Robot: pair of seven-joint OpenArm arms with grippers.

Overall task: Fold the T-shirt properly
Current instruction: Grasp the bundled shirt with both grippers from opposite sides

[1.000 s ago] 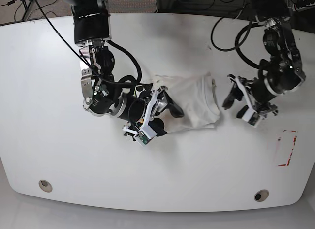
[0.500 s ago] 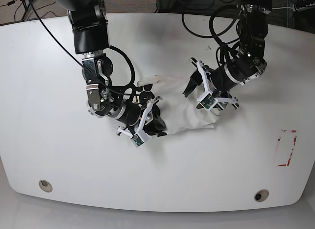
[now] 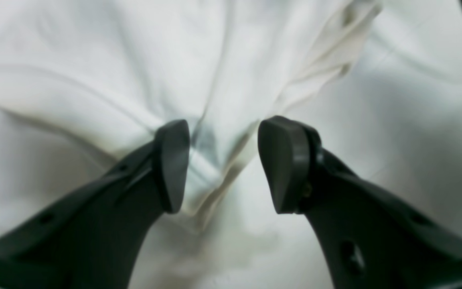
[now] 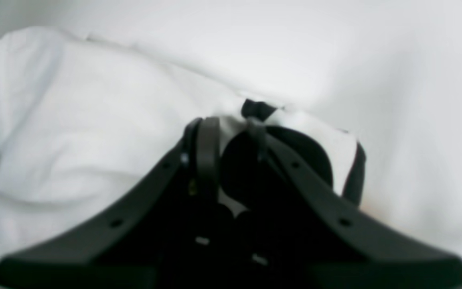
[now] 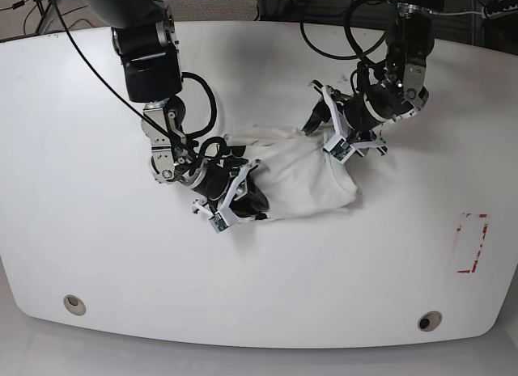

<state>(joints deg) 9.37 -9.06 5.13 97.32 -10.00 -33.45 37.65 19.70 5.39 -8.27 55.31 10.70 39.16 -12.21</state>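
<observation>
The off-white T-shirt [image 5: 303, 175] lies bunched and wrinkled in the middle of the white table [image 5: 89, 230]. My right gripper [image 5: 249, 200] sits at its lower left edge. In the right wrist view this gripper [image 4: 233, 132] is shut on a fold of the T-shirt [image 4: 94, 120] that bears black print. My left gripper [image 5: 322, 132] hovers at the shirt's upper right corner. In the left wrist view it [image 3: 225, 164] stands open, and a ridge of the T-shirt [image 3: 223, 100] runs between its fingers [image 3: 173, 160] without being pinched.
A red-outlined rectangle [image 5: 472, 242] is marked on the table at the right. Two round holes [image 5: 74, 304] [image 5: 430, 320] sit near the front edge. Black cables [image 5: 202, 101] loop from both arms over the back of the table.
My left arm swung in from the right of the shirt to its upper right corner. My right gripper closed on the shirt's left edge, and the cloth bunched up more.
</observation>
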